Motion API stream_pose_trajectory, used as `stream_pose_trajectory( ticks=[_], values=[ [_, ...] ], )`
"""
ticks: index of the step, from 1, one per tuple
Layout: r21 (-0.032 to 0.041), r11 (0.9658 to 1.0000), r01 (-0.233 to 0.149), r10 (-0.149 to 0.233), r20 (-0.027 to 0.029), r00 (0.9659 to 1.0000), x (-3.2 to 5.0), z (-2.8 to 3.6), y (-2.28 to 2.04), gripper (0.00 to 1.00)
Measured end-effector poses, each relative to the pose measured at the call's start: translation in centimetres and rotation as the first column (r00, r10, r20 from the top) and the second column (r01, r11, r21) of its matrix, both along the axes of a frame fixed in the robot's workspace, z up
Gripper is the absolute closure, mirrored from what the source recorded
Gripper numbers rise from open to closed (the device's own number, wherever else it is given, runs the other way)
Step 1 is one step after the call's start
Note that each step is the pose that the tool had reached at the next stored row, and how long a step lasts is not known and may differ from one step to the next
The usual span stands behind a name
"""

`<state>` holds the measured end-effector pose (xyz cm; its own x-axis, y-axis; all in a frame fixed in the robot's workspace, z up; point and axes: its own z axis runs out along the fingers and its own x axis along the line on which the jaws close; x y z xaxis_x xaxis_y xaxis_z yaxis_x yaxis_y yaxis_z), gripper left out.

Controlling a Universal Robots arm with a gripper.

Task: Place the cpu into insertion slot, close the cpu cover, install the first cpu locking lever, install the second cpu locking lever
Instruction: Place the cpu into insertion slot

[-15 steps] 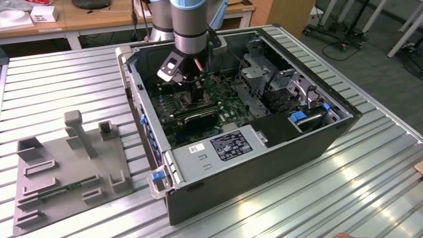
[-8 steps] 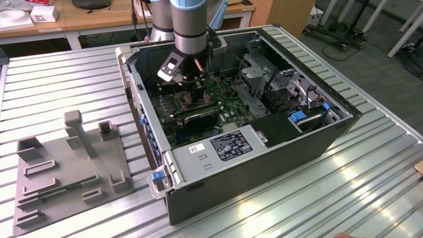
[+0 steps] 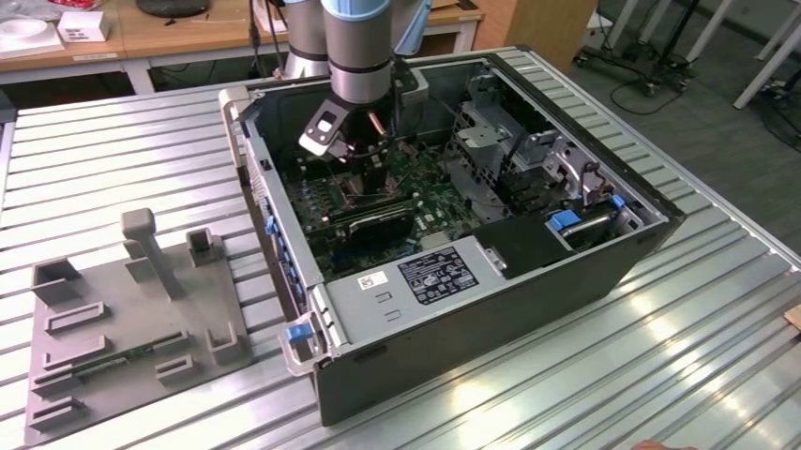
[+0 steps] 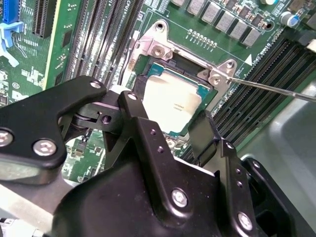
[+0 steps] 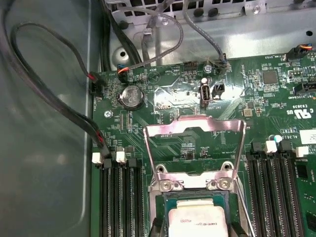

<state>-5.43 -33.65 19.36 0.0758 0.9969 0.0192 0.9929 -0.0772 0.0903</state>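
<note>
Between pincer (image 4: pixel 166 108) fingers (image 4: pixel 143 128): cpu (image 4: pixel 170 94) in insertion slot (image 4: pixel 165 61) | pincer apart | cpu cover (image 5: pixel 197 129) raised

Arm (image 3: pixel 360 56) pointing straight down, wrist vertical, gripper (image 4: pixel 165 112) at its tip, black fingers (image 4: pixel 143 133) spread apart

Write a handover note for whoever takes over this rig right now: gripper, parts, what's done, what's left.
Gripper: low over the dark square insertion slot with silvery rim; whether it grips anything, cannot tell.
Pale grey square cpu: lying in the slot, appears seated.
Thin silvery cpu cover frame: flipped up, open.
Thin metal lever rod: sticks out beside the slot, not latched.
Done: cpu in slot.
Left: close cover, both locking levers.
</note>
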Motion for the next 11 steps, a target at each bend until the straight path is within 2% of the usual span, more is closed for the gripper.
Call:
stream_pose_trajectory(
  ticks=[5, 11],
  values=[
    [-0.0119, 0.9999, 0.000, 0.000, -0.0005, 1.0000, 0.00, -0.11, 0.00, 0.39],
    [-0.0157, 0.9999, 0.000, 0.000, -0.0004, 1.0000, 0.00, -0.14, 0.00, 0.39]
  ],
)
